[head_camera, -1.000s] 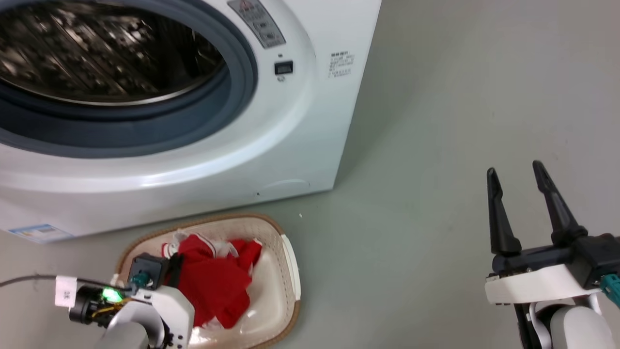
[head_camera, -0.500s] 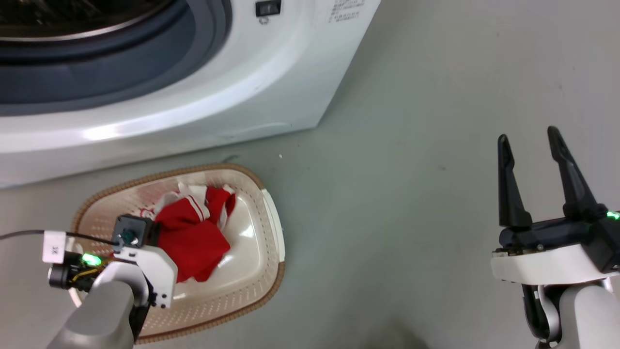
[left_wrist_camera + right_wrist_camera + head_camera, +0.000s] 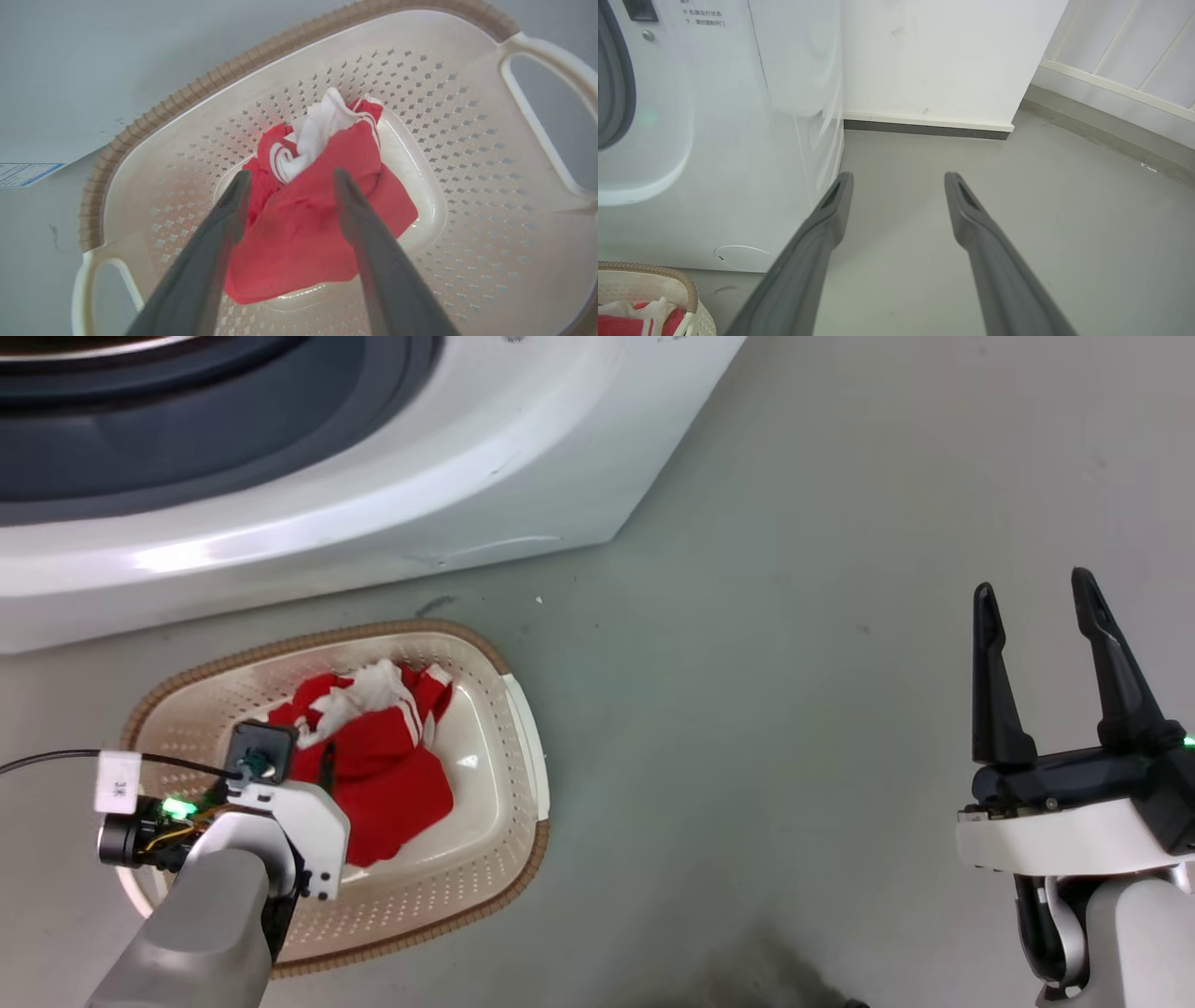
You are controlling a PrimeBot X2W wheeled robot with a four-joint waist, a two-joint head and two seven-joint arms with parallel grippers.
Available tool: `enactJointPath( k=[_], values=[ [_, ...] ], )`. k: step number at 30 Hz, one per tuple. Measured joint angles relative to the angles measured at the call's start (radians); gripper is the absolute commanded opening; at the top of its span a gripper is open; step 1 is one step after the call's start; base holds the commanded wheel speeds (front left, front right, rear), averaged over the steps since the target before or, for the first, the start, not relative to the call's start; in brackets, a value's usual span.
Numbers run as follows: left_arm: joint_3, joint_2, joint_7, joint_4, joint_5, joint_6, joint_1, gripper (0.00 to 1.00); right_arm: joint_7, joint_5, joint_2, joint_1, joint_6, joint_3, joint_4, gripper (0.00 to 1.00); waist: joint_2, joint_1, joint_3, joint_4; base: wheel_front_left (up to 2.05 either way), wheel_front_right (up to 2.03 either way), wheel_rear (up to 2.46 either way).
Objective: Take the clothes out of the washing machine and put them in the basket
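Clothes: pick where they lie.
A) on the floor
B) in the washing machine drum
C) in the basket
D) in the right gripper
C: the red clothes lie heaped on the bottom of the basket, with the open left gripper over them.

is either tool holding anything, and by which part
Nothing is held. The left tool is open over the clothes in the basket; the right tool is open too.

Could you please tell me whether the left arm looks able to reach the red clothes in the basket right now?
Probably yes. The left end effector hangs open over the clothes, pointing down at them with nothing between. The basket is open-topped, so its rim should not block a descent.
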Motion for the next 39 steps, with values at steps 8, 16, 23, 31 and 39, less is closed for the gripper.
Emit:
enactJointPath(
  k=[8,16,23,31,39],
  values=[
    [0.132,-0.003,0.0,-0.171,0.008,0.036,0.074,1.0,0.0,-0.022,0.0,0.004,0.0,-0.009,0.054,1.0,0.0,0.0,-0.104,0.025,0.0,0.0,0.0],
    [0.298,-0.012,0.0,-0.471,0.129,0.059,0.223,1.0,0.0,-0.042,0.0,0.03,0.0,-0.018,0.093,1.0,0.0,-0.0001,-0.247,0.066,0.0,0.0,0.0],
    [0.382,-0.067,0.0,-0.702,0.25,0.057,0.361,1.0,0.0,-0.052,0.0,0.081,0.0,-0.034,0.119,1.0,0.0,-0.0003,-0.383,0.114,0.0,0.0,0.0],
    [0.461,-0.102,0.0,-0.887,0.334,0.035,0.498,1.0,0.0,-0.04,0.0,0.128,0.0,-0.016,0.132,1.0,0.0,-0.0006,-0.485,0.175,0.0,0.0,0.0],
    [0.534,-0.154,0.0,-1.026,0.376,0.035,0.608,1.0,0.0,-0.028,0.0,0.168,0.0,-0.021,0.137,1.0,0.0,-0.0004,-0.511,0.209,0.0,0.0,0.0]
  ],
)
